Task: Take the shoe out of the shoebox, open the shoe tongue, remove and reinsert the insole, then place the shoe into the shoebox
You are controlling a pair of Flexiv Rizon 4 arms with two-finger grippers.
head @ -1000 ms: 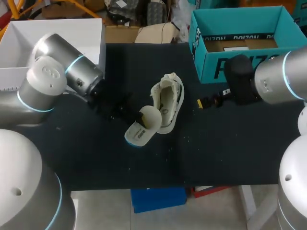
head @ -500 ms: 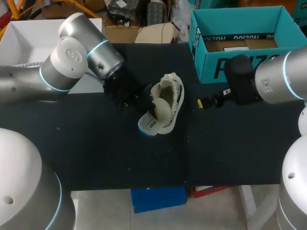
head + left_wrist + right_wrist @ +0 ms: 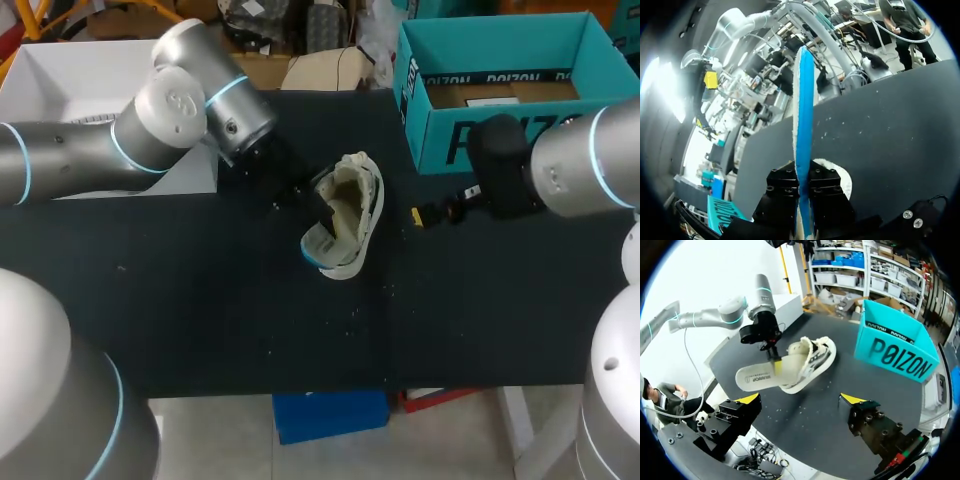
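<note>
A cream shoe point(image 3: 360, 198) stands on its sole in the middle of the black table point(image 3: 200, 310), opening facing up. My left gripper point(image 3: 311, 207) is shut on the shoe's insole point(image 3: 318, 246), cream on top and blue beneath, held at the shoe's opening. In the left wrist view the insole point(image 3: 804, 115) runs edge-on out from between the fingers point(image 3: 784, 186). The right wrist view shows the insole point(image 3: 757, 378) sticking out from the shoe point(image 3: 807, 357). My right gripper point(image 3: 426, 214) hangs open to the shoe's right, nothing between its tips point(image 3: 800, 399). The teal shoebox point(image 3: 500, 130) stands at the back right.
A white box point(image 3: 110, 70) sits at the back left, behind my left arm point(image 3: 170, 110). The teal shoebox point(image 3: 895, 347) stands with its opening upward. Small pale crumbs dot the table in front of the shoe.
My left arm has swung to the right and away from the table's front, carrying the insole from in front of the shoe up against its opening. The right arm has kept still.
</note>
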